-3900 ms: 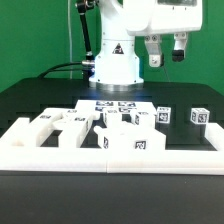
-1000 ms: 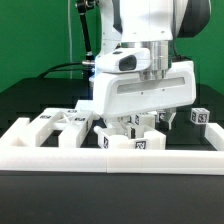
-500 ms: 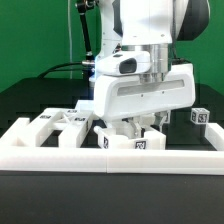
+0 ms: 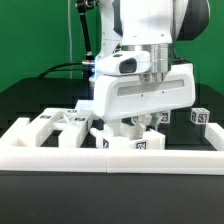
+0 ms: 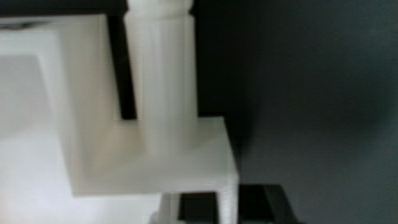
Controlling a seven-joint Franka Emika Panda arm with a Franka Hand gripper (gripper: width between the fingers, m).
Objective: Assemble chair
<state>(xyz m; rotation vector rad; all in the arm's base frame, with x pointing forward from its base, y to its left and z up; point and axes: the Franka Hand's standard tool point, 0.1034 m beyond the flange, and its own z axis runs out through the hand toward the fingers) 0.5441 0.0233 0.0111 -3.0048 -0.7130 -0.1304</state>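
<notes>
My pincer is clenched and hangs low, pointing down among pieces of the chair just behind the barrier wall. Most likely it grips one. Dark bench lies beyond.

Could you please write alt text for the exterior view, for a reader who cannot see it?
A large white robot arm bends low over loose white chair parts bearing black-and-white marker tags, on a black table. A long low white barrier wall runs across the front, and a green backdrop fills the rear.
</notes>
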